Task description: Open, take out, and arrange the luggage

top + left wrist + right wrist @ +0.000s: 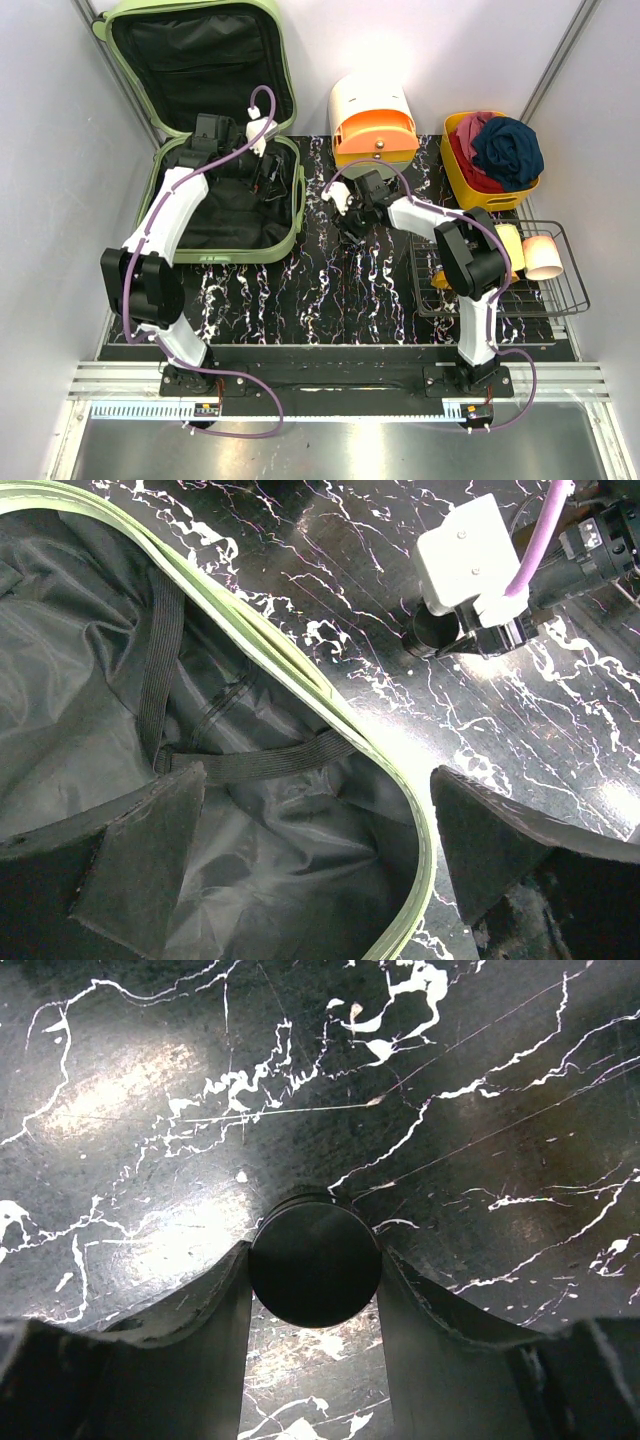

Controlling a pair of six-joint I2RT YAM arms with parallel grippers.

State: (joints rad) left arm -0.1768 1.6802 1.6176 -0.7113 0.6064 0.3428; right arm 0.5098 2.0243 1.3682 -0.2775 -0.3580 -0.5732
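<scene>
The pale green luggage (228,254) lies open at the back left, its lid (200,60) upright and black lining showing. My left gripper (268,178) hangs open over the inside of the luggage, near the right rim (300,675). Both fingers are over the lining, with nothing between them. My right gripper (350,222) is low over the table's middle. Its fingers (200,1340) press both sides of a small black round container (315,1275), which also shows in the left wrist view (432,632).
A cream-and-orange drawer box (372,120) stands at the back centre. A yellow bin (455,180) with red and dark blue clothes sits at the back right. A black wire rack (545,300) at the right holds a cream roll (543,255) and a yellow item (508,245).
</scene>
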